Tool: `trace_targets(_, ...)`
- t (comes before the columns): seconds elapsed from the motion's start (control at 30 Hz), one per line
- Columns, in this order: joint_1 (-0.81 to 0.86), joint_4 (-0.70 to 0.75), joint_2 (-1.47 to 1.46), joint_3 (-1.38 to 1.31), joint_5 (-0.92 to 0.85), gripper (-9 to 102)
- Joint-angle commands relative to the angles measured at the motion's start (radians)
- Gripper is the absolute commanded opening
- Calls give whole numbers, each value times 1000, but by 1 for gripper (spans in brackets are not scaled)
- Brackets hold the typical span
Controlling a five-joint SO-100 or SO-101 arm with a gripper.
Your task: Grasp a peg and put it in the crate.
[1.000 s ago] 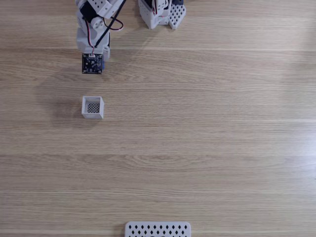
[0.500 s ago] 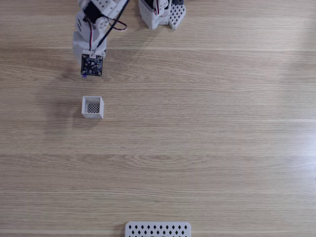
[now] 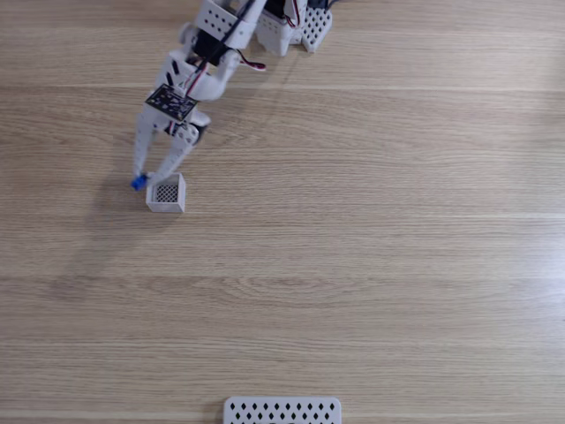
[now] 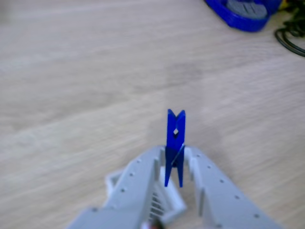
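Arm swung down from far edge — gripper [image 3: 150, 177] now at crate [image 3: 166, 193], far-left corner. Jaws clamped on peg [image 4: 175, 143], blue tip [image 3: 139, 183] just left of rim. Drop looks close — needs nudge right.

End effector [image 4: 174, 162] clamps blue peg [image 4: 175, 138] upright, just above crate [image 4: 159, 202].

Bare wood across the table's [image 3: 371, 265] middle and right side, free to pass. Obstacles: crate [image 3: 166, 193] near left edge, perforated white panel [image 3: 282, 411] at bottom edge, arm base [image 3: 287, 22] at top edge, blue object [image 4: 243, 12] at top-right corner of wrist view
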Motion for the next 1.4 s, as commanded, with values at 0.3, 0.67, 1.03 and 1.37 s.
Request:
trace_targets(0.3, -8, -72, -14, -34, 60, 0)
trace_targets(0.67, -11, -57, -21, -18, 61, 0)
trace_targets(1.03, -8, -57, -15, -17, 63, 15)
trace_targets(1.37, -18, -35, 11, -17, 54, -2)
